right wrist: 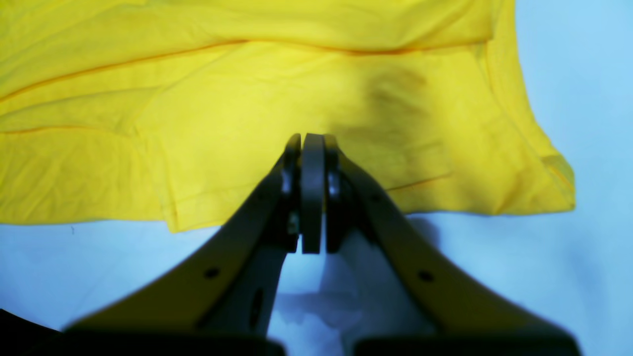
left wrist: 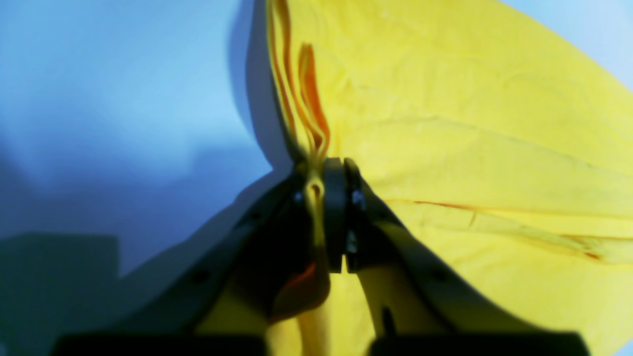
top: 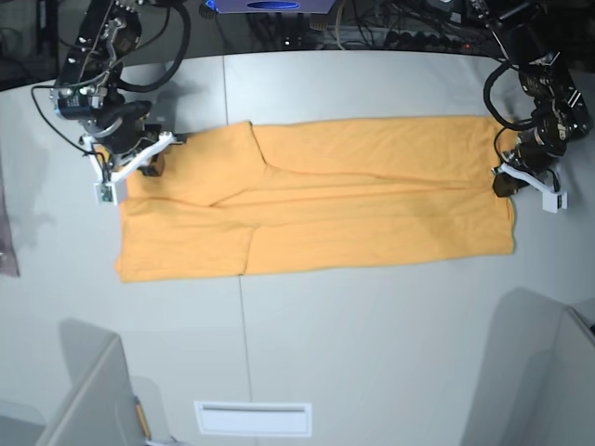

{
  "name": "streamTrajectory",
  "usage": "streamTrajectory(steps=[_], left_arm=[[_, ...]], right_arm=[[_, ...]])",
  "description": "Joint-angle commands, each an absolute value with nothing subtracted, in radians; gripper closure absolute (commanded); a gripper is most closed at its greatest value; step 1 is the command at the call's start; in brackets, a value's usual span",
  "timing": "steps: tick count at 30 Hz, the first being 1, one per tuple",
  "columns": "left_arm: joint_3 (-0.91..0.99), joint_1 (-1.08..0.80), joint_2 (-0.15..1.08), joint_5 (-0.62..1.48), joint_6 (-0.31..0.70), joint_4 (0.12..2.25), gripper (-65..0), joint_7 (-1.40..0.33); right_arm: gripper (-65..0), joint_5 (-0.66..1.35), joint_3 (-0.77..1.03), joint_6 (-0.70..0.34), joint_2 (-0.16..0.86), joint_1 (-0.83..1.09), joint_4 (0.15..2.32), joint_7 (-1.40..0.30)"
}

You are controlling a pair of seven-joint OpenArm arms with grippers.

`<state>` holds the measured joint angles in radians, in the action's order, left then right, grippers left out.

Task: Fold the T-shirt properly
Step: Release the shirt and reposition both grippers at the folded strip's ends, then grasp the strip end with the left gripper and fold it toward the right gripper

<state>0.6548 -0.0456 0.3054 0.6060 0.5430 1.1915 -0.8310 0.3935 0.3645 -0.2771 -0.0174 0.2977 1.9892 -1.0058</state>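
The orange-yellow T-shirt (top: 316, 200) lies folded in a long flat strip across the table. My left gripper (top: 507, 181) is at the shirt's right end. In the left wrist view it (left wrist: 321, 168) is shut on a bunched edge of the T-shirt (left wrist: 470, 148), with fabric pinched between the jaws. My right gripper (top: 139, 165) is at the shirt's upper left corner. In the right wrist view it (right wrist: 311, 143) is shut, its tips over the T-shirt (right wrist: 198, 123) near the edge. No fabric shows between its jaws. The print is hidden.
A small pinkish cloth (top: 7, 243) lies at the far left edge of the grey table (top: 372, 344). A white slot plate (top: 252, 418) sits at the front. Grey panels (top: 539, 372) stand at both front corners. Cables (top: 372, 28) run along the back.
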Motion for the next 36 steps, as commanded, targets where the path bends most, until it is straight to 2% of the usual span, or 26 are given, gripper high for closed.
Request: streamTrajectory(steps=[1, 7, 17, 22, 24, 36], left_arm=[[0.653, -0.035, 0.328, 0.578, 0.533, 1.198, 0.0, -0.862], [0.653, -0.042, 0.380, 0.578, 0.532, 1.313, 0.0, -0.862], [0.685, -0.168, 0.377, 0.575, 0.524, 1.620, 0.0, -0.872], [0.633, -0.214, 0.328, 0.575, 0.518, 1.750, 0.0, -0.875], [0.599, -0.214, 0.311, 0.575, 0.481, 1.782, 0.0, -0.906], [0.348, -0.189, 0.206, 0.576, 0.377, 1.860, 0.0, -0.940]], right_arm=[[0.0, 0.407, 0.366, -0.278, -0.013, 0.285, 2.005, -0.993], [0.0, 0.409, 0.367, -0.278, -0.015, 0.283, 2.005, -1.015], [0.0, 0.409, 0.367, -0.278, -0.035, 0.282, 2.005, -1.017], [0.0, 0.409, 0.361, -0.278, -0.048, 0.278, 2.005, -1.017], [0.0, 0.409, 0.361, -0.278, -0.048, 0.277, 2.003, -1.017], [0.0, 0.409, 0.367, -0.278, -0.048, 0.278, 2.003, -1.017]])
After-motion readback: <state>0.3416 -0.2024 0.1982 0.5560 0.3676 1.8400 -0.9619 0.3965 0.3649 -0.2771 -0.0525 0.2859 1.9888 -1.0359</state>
